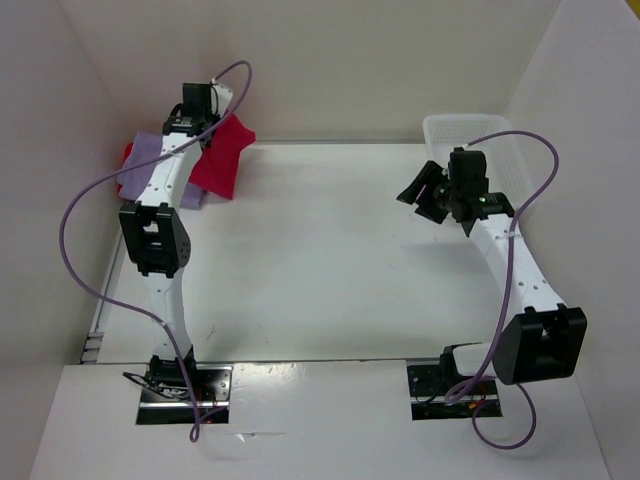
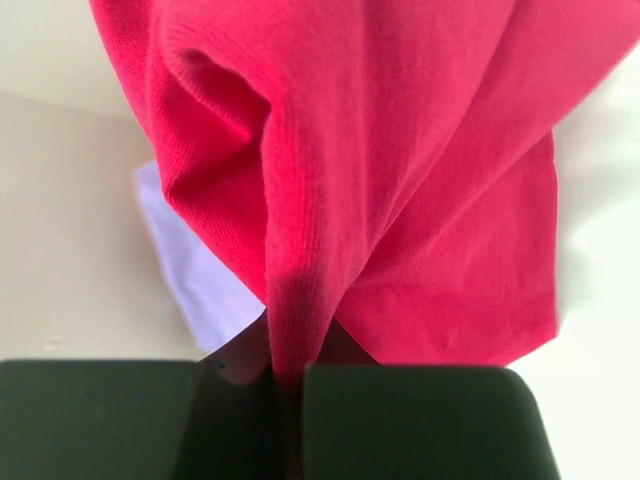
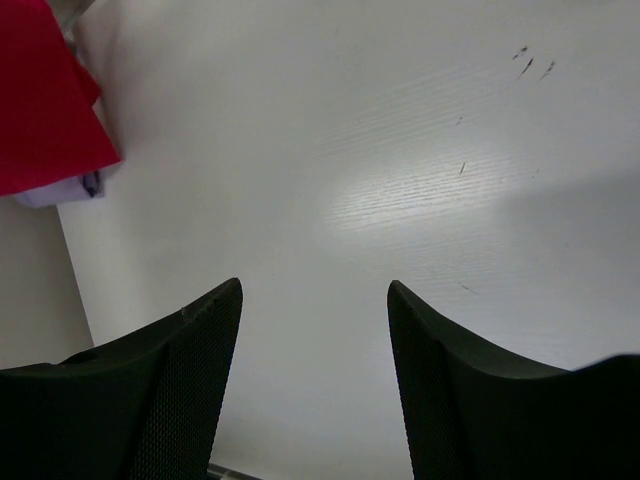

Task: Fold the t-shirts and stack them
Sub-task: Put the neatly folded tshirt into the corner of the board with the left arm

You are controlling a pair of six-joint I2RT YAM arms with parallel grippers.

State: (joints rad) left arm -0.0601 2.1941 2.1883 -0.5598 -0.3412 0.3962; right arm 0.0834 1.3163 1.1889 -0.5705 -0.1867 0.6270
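My left gripper [image 1: 210, 127] is at the far left of the table, shut on a bunched fold of the pinkish crimson t-shirt [image 1: 222, 157]. In the left wrist view the crimson t-shirt [image 2: 380, 180] hangs in folds from the pinched jaws of that gripper [image 2: 287, 372]. The pale lavender t-shirt [image 1: 150, 168] lies under it, and a bright red t-shirt [image 1: 127, 156] peeks out at the far left edge. The lavender t-shirt [image 2: 200, 280] also shows beneath the crimson cloth. My right gripper [image 1: 421, 195] hovers open over bare table at the right, its jaws [image 3: 313, 285] holding nothing.
A white plastic bin [image 1: 470, 138] stands at the back right, just behind the right arm. White walls close in the table on the left, back and right. In the right wrist view the crimson cloth [image 3: 40, 100] shows far off at the top left.
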